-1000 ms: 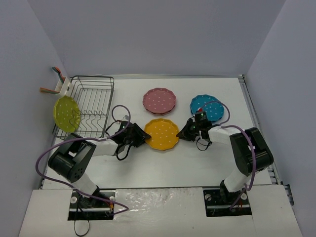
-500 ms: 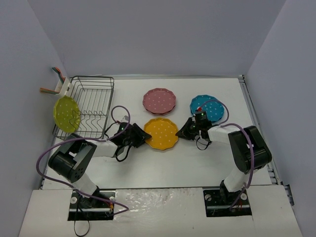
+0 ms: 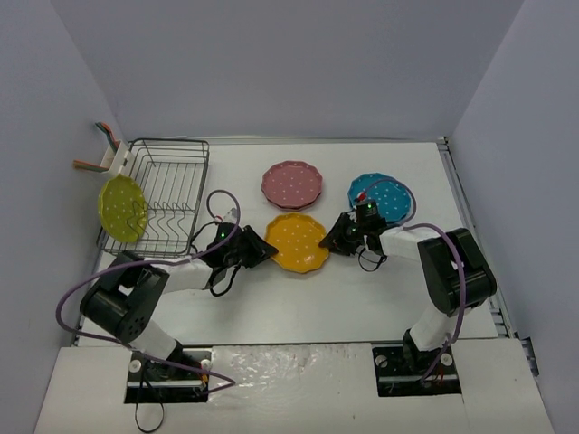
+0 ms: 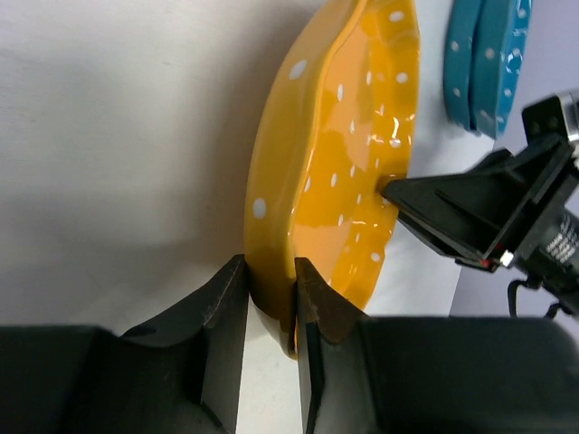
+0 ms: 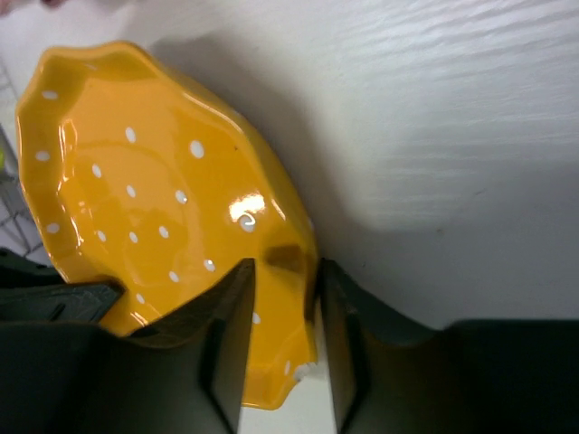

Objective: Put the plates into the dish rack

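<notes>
From above, the dish rack (image 3: 167,194) stands at the far left of the table (image 3: 362,298), with a white caddy (image 3: 116,159) on its far left corner. A lime-yellow plate (image 3: 122,208) stands on edge at the rack's left side. The pink plates (image 3: 292,183) lie flat near the middle of the table, and the turquoise plates (image 3: 380,197) lie to their right. The orange-yellow plate (image 3: 297,242) sits just in front of the pink ones, well apart from the rack. The left gripper (image 3: 263,250) meets its left rim and the right gripper (image 3: 336,238) meets its right rim, so the plate lies between the two arms.

In the left wrist view, the left gripper (image 4: 270,267) is narrowed onto the scalloped rim of the orange-yellow plate (image 4: 335,163). One finger (image 4: 222,307) lies against the underside and the other against the dotted face. The plate tilts up off the white surface. The right gripper (image 4: 470,212) reaches the opposite rim, and the turquoise plates (image 4: 484,54) are stacked beyond it.

In the right wrist view, the right gripper (image 5: 285,271) straddles the rim of the orange-yellow plate (image 5: 154,172) with its jaws set narrow. The inner finger (image 5: 231,325) lies over the glossy face, and the outer one stands just beside the rim's edge. Whether the pads actually press on the plate I cannot tell from this angle. The dark body of the left gripper (image 5: 54,303) shows at the plate's far side.
</notes>
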Robot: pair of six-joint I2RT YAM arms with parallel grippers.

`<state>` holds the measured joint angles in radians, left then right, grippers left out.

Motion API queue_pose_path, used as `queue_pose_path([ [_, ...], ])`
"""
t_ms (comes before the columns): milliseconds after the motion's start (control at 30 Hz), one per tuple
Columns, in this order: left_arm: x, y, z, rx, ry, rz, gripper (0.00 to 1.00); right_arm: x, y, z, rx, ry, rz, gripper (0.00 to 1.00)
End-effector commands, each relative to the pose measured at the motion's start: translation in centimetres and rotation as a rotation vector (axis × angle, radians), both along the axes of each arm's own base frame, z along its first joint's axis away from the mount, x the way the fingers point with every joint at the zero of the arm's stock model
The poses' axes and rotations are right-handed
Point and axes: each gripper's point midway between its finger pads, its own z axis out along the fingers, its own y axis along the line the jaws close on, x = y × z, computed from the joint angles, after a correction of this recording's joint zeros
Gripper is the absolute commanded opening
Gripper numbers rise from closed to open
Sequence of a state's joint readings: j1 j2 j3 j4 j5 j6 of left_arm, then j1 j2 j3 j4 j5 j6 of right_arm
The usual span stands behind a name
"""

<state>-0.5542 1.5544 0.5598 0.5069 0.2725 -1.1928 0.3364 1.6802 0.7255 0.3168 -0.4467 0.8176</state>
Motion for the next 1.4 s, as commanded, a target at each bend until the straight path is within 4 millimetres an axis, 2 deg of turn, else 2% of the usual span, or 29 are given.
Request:
queue_pose_path([
  [0,0.3,-4.6,14.9,-0.234,-0.409,-0.188,0.0,-0.6,3.9,4.9,0.153,-0.083,0.169,0.38],
  [133,0.4,-3.2,16.2,-0.148,-0.478,-0.161,0.0,-0.2,3.2,5.0,0.125,-0.109,0.17,0.58],
  [167,0.4,-3.1,17.1,-0.143,-0.499,-0.161,0.0,-0.2,3.1,5.1,0.119,-0.117,0.173,0.65],
  [233,0.3,-2.7,17.1,-0.098,-0.506,-0.167,0.0,0.4,2.9,6.4,0.116,-0.159,0.173,0.73],
  [333,0.5,-2.1,18.2,-0.068,-0.538,-0.153,0.0,0.9,2.6,8.3,0.109,-0.213,0.188,0.88],
  [467,0.9,-1.2,18.0,0.019,-0.531,-0.131,0.0,1.8,2.2,12.4,0.097,-0.34,0.213,1.0],
  [633,1.8,-0.4,17.3,0.107,-0.507,-0.105,0.0,2.0,2.2,15.8,0.087,-0.45,0.25,1.0],
  [767,2.7,0.2,16.8,0.177,-0.496,-0.084,0.0,1.7,2.0,17.3,0.076,-0.506,0.272,1.0],
  [967,3.8,1.2,17.3,0.273,-0.508,-0.057,0.0,1.8,0.9,19.6,0.021,-0.584,0.256,1.0],
  [1133,3.8,0.8,18.2,0.245,-0.538,-0.066,0.0,2.1,0.4,19.2,-0.013,-0.586,0.244,1.0],
  [1267,3.9,1.5,18.6,0.292,-0.548,-0.061,0.0,2.5,-0.8,18.3,-0.082,-0.587,0.212,1.0],
  [1367,3.9,2.4,19.3,0.354,-0.566,-0.057,0.0,2.4,-1.0,19.4,-0.087,-0.613,0.202,1.0],
])
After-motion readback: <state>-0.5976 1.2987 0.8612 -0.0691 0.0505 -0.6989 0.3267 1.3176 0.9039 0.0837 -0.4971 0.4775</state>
